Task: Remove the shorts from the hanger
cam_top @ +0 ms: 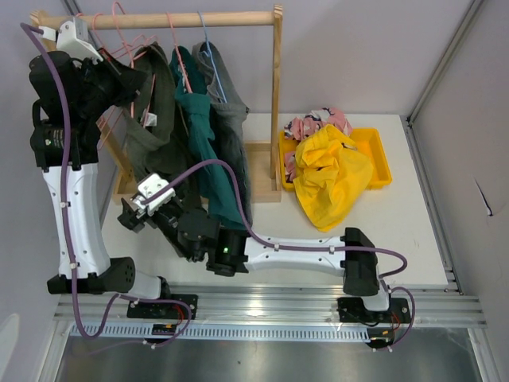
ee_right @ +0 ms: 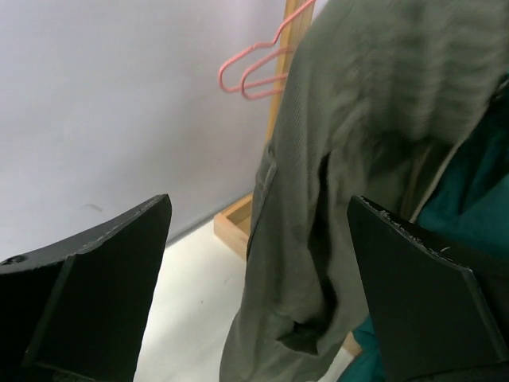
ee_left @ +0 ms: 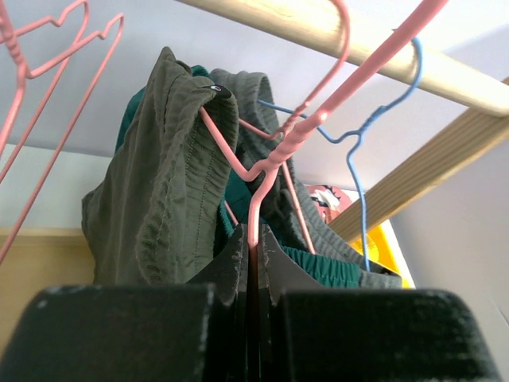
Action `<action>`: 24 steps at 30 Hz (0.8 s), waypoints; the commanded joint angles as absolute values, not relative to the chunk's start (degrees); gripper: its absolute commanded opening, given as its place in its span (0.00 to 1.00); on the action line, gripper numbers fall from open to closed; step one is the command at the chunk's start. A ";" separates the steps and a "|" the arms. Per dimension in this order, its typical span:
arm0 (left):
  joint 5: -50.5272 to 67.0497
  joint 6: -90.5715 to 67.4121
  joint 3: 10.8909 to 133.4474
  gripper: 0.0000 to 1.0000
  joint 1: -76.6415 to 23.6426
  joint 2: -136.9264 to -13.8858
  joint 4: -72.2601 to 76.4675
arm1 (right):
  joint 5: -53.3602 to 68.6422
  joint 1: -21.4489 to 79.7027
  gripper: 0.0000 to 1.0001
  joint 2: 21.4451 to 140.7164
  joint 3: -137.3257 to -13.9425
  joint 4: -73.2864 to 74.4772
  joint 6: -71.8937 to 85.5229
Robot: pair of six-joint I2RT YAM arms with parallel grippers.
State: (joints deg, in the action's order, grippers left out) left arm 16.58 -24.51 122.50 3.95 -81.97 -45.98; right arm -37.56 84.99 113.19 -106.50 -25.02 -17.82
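Olive green shorts (cam_top: 155, 111) hang on a pink hanger (ee_left: 262, 199) from the wooden rod (cam_top: 183, 19), with teal shorts (cam_top: 200, 139) and grey shorts (cam_top: 228, 103) on hangers beside them. My left gripper (cam_top: 134, 81) is up at the rack, shut on the pink hanger's wire (ee_left: 256, 247), and the olive shorts (ee_left: 159, 183) drape just right of it. My right gripper (cam_top: 137, 208) is high above the table and open (ee_right: 261, 203), with the hem of the olive shorts (ee_right: 342, 159) hanging between its fingers, not touched. Yellow shorts (cam_top: 330, 171) and pink patterned shorts (cam_top: 314, 123) lie in the bin.
A yellow bin (cam_top: 380, 159) stands on the table right of the rack. Empty pink hangers (cam_top: 119, 36) hang at the rod's left end, and a blue hanger (ee_left: 358, 159) carries the grey shorts. The rack's wooden base (ee_right: 235, 227) and right post (cam_top: 277, 95) stand close by.
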 commanded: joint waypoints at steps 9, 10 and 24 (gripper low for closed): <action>19.86 -26.19 122.61 0.00 4.13 -77.52 -39.99 | -34.98 84.02 0.00 115.32 -108.46 -24.96 -14.41; 19.86 -26.28 122.43 0.00 4.22 -77.35 -39.99 | -35.33 84.37 0.00 114.96 -106.72 -26.27 -14.85; 8.88 -21.54 129.63 0.00 4.22 -80.50 -43.68 | -50.26 101.15 0.00 107.84 -88.95 -30.85 -21.80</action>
